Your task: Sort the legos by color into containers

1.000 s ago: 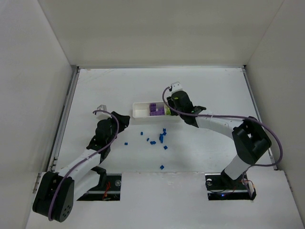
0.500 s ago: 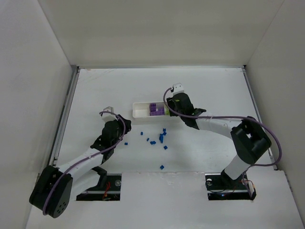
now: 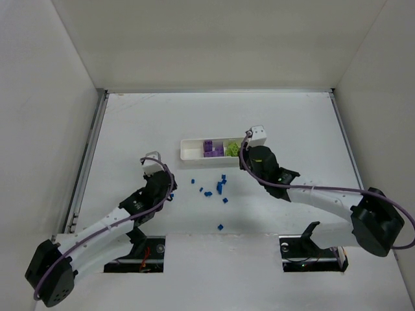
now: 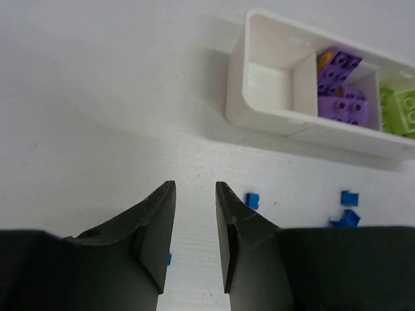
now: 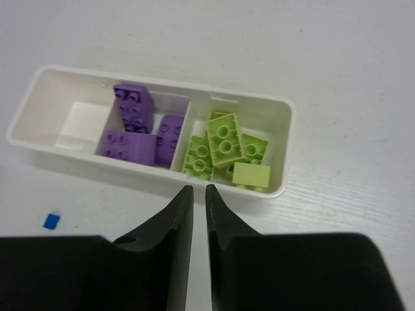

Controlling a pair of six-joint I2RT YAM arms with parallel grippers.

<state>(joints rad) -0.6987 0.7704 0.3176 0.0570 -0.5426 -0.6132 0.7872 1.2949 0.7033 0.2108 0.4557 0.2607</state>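
Note:
The white three-compartment tray [image 3: 188, 155] lies mid-table. Its middle compartment holds purple blocks [image 3: 211, 148] and its right one lime-green bricks [image 3: 232, 148]; the left one is bare. Tiny blue pieces [image 3: 220, 186] are scattered in front of it. My left gripper [image 3: 170, 189] is slightly open and empty, low over the table with a blue piece [image 4: 252, 200] just right of its fingers. My right gripper [image 3: 242, 159] is shut and empty, just in front of the tray's near wall [image 5: 84, 162] below the green bricks [image 5: 224, 139] and purple blocks [image 5: 136, 129].
A lone blue piece [image 3: 219, 227] lies near the table's front edge. In the left wrist view the tray [image 4: 279, 120] is ahead to the right, with more blue pieces [image 4: 347, 219] at the right. White walls enclose the table on three sides.
My right gripper has drawn back from over the tray's right end to just in front of it. My left gripper has moved nearer to the table's front edge.

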